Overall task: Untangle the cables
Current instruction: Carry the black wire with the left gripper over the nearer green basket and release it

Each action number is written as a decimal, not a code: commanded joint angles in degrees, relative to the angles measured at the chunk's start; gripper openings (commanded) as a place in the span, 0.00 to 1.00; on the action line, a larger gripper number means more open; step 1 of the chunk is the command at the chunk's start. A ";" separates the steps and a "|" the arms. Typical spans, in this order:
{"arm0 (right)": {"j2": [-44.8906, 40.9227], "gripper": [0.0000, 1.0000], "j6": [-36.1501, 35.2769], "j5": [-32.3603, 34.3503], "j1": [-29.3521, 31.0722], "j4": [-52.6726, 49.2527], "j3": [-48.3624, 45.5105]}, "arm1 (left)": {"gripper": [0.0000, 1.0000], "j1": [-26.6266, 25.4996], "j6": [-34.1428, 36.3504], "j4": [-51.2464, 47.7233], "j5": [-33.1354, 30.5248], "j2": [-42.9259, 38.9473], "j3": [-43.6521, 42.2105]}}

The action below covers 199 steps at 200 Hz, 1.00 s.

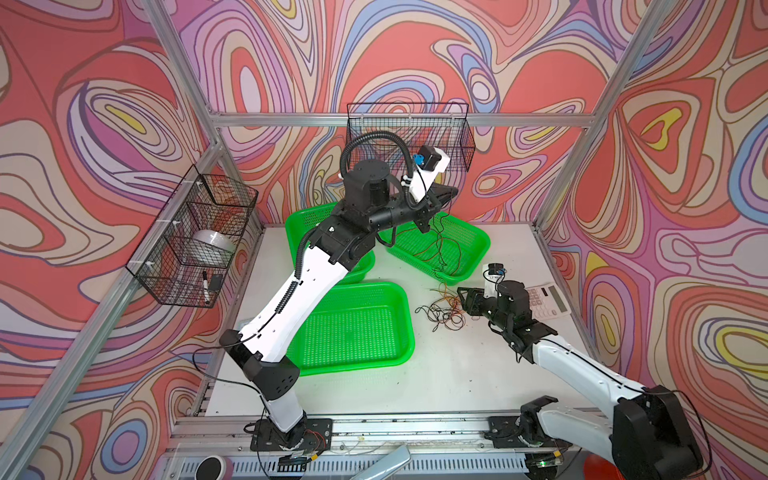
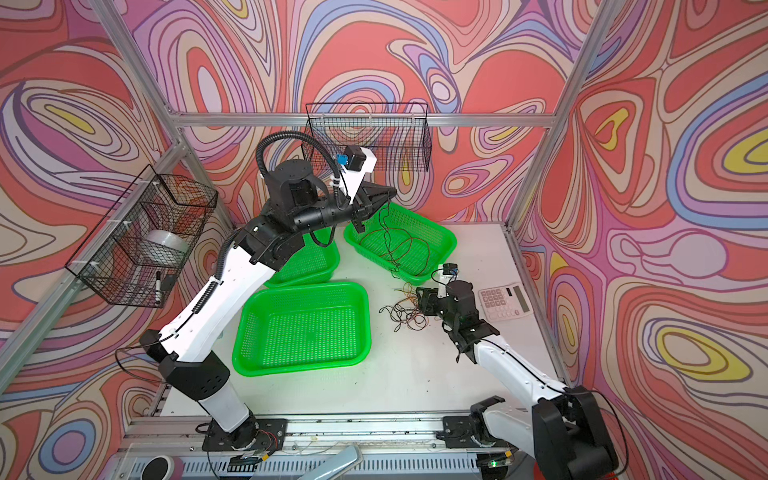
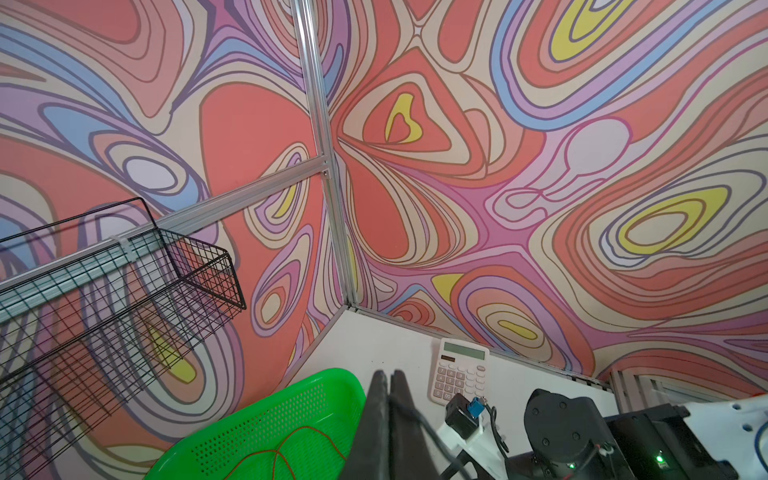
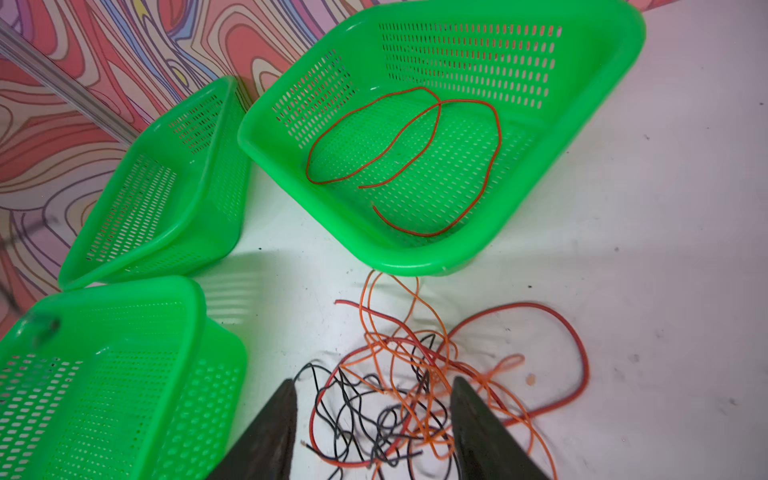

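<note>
L jaws clenched above the far basket (image 4: 415, 264); one strand (image 2: 385, 224) appears to hang from them into it. R jaws spread, held well above the table (image 4: 623, 249) near the tangled cables. Risk: I pinch several strands at once, and lifting then tightens knots and drags the pile.

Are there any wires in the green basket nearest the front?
No, in a top view the front basket shows only its bare perforated floor; the cables lie tangled beside it.
</note>
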 commanded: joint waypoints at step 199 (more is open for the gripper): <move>1.21 0.57 -4.53 -1.05 0.12 -24.92 11.28 | 0.00 12.14 -4.01 -16.81 -16.38 -28.98 -43.22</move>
